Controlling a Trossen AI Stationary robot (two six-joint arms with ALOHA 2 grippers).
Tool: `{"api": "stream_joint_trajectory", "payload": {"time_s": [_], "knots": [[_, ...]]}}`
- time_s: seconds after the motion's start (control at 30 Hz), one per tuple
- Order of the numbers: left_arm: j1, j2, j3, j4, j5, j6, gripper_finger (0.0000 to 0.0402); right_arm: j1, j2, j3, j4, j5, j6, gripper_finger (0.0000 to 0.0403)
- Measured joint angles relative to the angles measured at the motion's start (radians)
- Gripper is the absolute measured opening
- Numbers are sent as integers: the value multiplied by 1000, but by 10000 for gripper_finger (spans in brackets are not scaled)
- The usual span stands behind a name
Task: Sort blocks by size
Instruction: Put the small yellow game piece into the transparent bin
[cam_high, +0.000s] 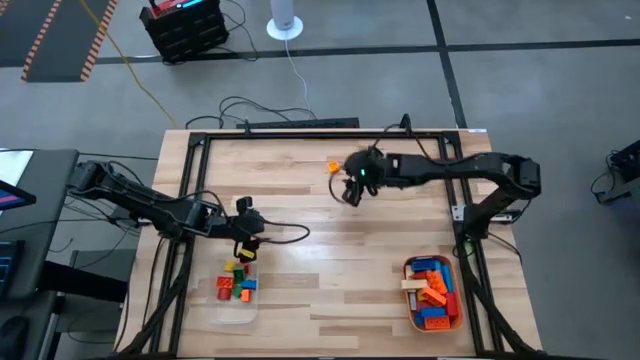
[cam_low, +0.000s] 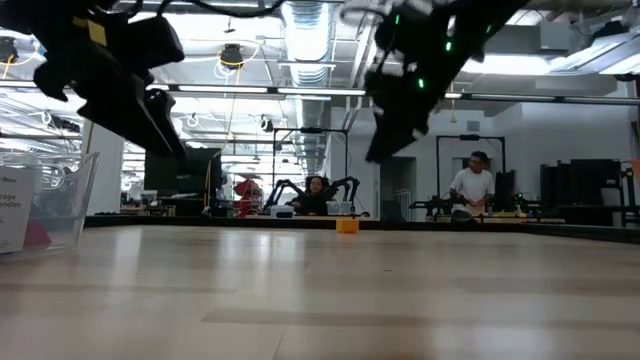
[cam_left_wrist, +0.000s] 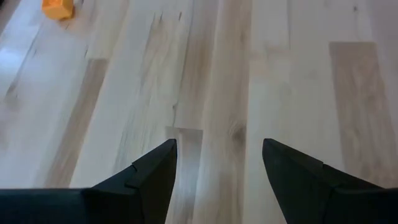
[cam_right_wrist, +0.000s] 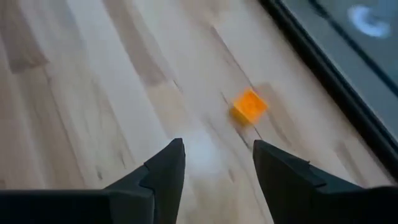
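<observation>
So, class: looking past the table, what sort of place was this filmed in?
Most likely a robotics lab or workshop: another robot arm rig stands on a far bench, a person works at a station, and bare ceiling ducts run overhead.

Partly legible text — on the clear bin's label

1. The high view looks straight down on the whole worktop.
2. The low view looks level across the worktop into the room.
3. Both wrist views look close down at the boards, sharing the orange block.
</observation>
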Motion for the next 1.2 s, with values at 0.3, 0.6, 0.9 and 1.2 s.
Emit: {"api": "stream_joint_trajectory", "payload": {"time_s": [0.3, 0.6, 0.9, 1.2], "knots": [[-8, -82, 0, -15, -28, 5, 230, -116, 227, 108, 3, -125, -379, 254], [32, -90, 0, -26, -42, 9, 230, -200, 446, 413, -244, -217, -540, 266], [58, -89, 0, -78, -44, 4, 230, -254, 566, 562, -315, -252, -631, 266], [59, -89, 0, -78, -44, -1, 230, -272, 601, 562, -326, -319, -661, 266]]}}
